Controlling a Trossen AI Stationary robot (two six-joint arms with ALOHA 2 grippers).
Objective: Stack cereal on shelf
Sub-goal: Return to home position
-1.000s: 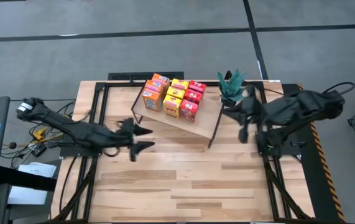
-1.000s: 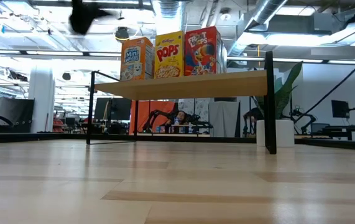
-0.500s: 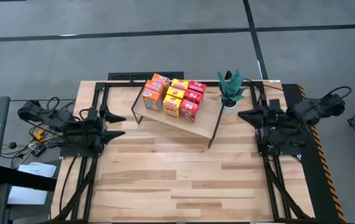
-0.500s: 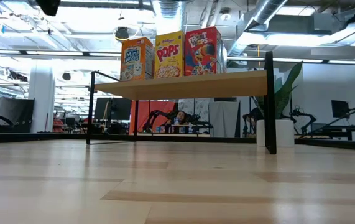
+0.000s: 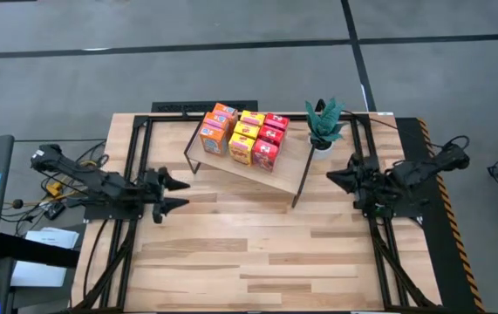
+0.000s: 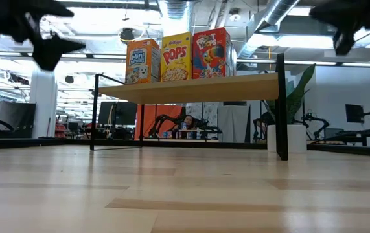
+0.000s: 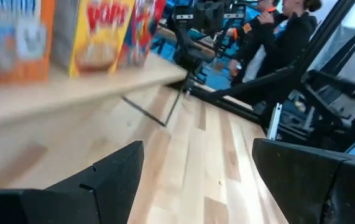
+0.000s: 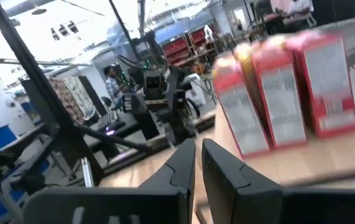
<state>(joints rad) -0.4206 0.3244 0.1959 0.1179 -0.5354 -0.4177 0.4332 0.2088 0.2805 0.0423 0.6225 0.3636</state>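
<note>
Cereal (image 5: 242, 137) on shelf (image 5: 285, 171), between left hand (image 5: 181, 194) and right hand (image 5: 331, 177), touching neither

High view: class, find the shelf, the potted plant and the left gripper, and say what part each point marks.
shelf (image 5: 285, 170), high view, bare board near its right end.
potted plant (image 5: 324, 120), high view, on its leaves.
left gripper (image 5: 177, 194), high view, midway between its open fingertips.
</note>
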